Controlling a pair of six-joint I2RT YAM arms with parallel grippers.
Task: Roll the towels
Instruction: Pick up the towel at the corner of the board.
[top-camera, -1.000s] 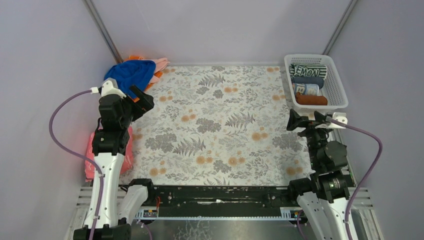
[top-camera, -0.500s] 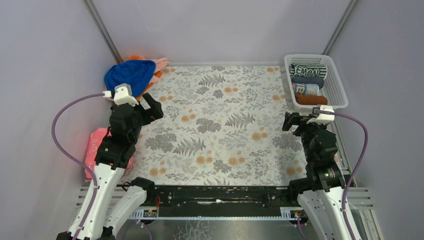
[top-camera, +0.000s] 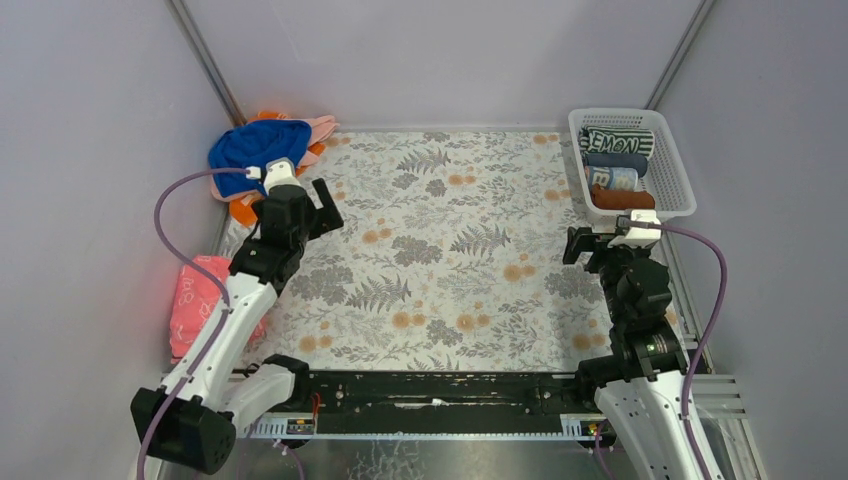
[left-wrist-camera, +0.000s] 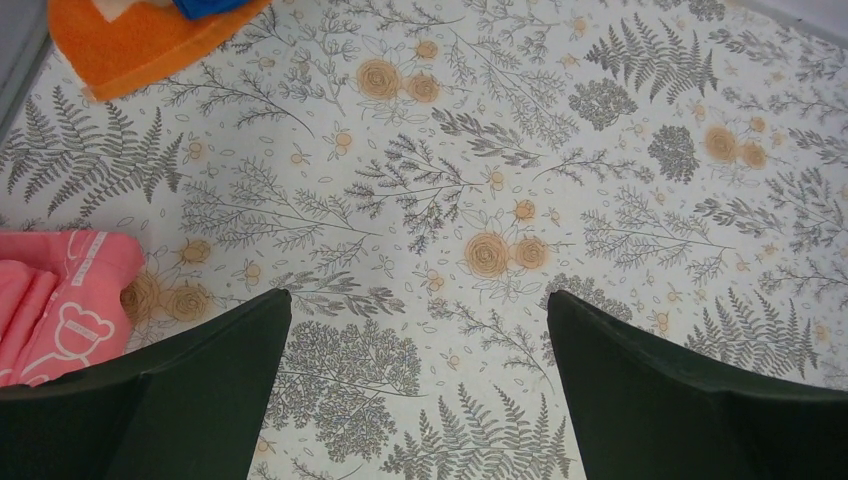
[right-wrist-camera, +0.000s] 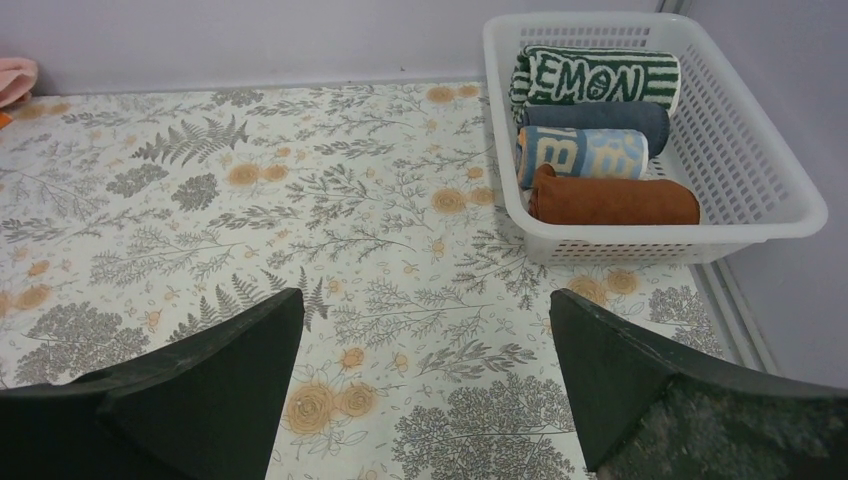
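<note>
A flower-and-fern printed cloth covers the table from wall to wall. The left arm leans in over its left part and the right arm stands at its right edge. A white plastic basket sits in the far right corner, on the cloth. In the far left corner lies a loose heap of towels. The blue towel is on top, the orange towel sticks out at the near side, and the pale pink towel shows at the far right of the heap. A reddish-pink item with white print lies flat at the left edge of the cloth, well apart from the heap. Four rolled towels lie side by side in the basket. From far to near they are the striped green-and-white towel, the dark grey towel, the letter-printed towel and the brown towel. The left gripper hangs over bare cloth near the heap, its jaws wide apart and holding nothing. The right gripper hangs over bare cloth near the basket, its jaws likewise spread and empty.
</note>
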